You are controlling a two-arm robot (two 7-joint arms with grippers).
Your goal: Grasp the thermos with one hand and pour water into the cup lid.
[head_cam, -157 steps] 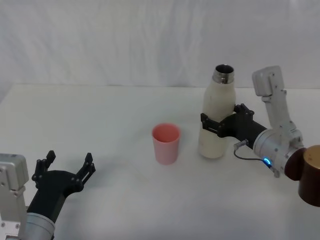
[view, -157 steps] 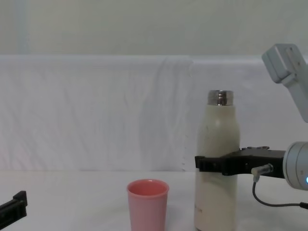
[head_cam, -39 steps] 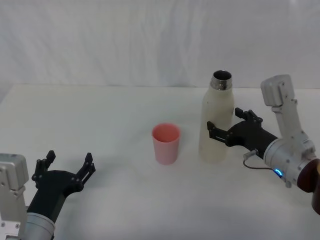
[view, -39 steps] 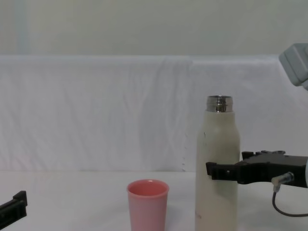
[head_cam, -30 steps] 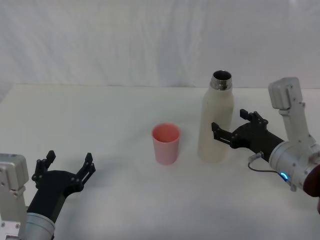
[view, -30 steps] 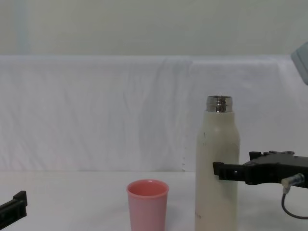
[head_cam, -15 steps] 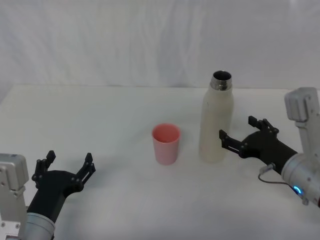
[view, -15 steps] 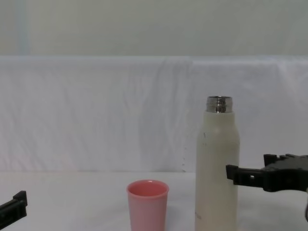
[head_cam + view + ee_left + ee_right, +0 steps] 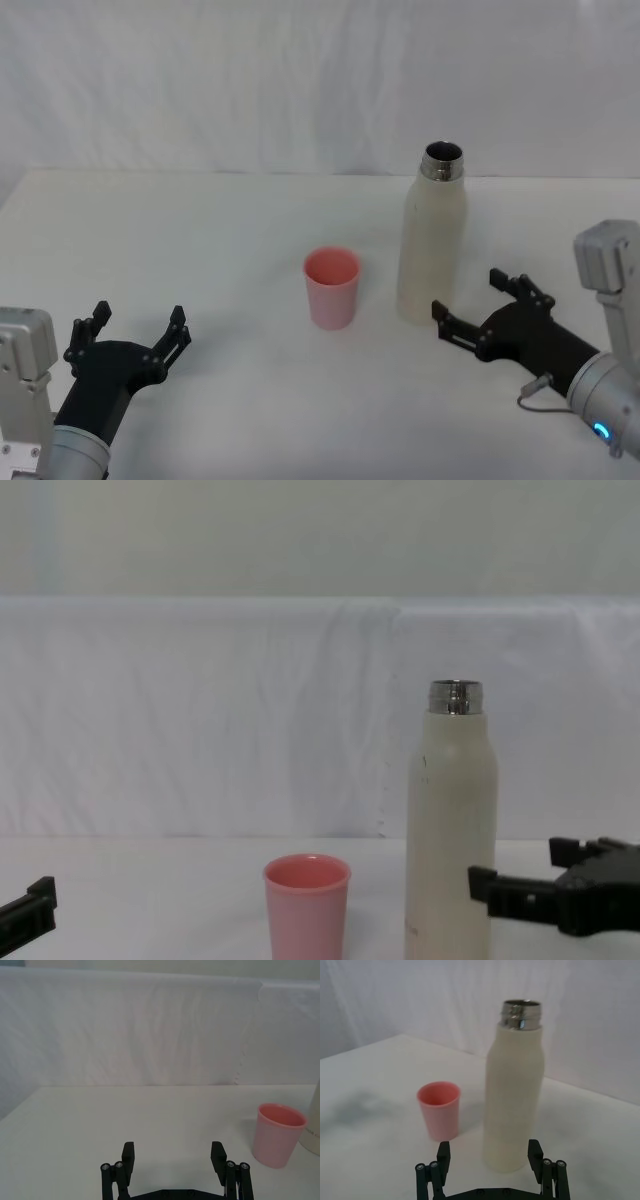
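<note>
Thermos (image 9: 433, 240) upright, just beyond open right claw (image 9: 478, 311), untouched

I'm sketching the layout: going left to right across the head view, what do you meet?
left gripper → cup lid → thermos → right gripper

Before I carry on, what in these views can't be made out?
- Water in the small pink plastic cup lid: head view shows only its pink inside; any water is unclear.
- Contents of the tall cream-white thermos: opaque wall, dark steel mouth.
- Thermos and cup bases: cut by the chest view's lower edge.
- Open right gripper: partly cut by that view's right edge.
- Open left gripper: parked low left.
</note>
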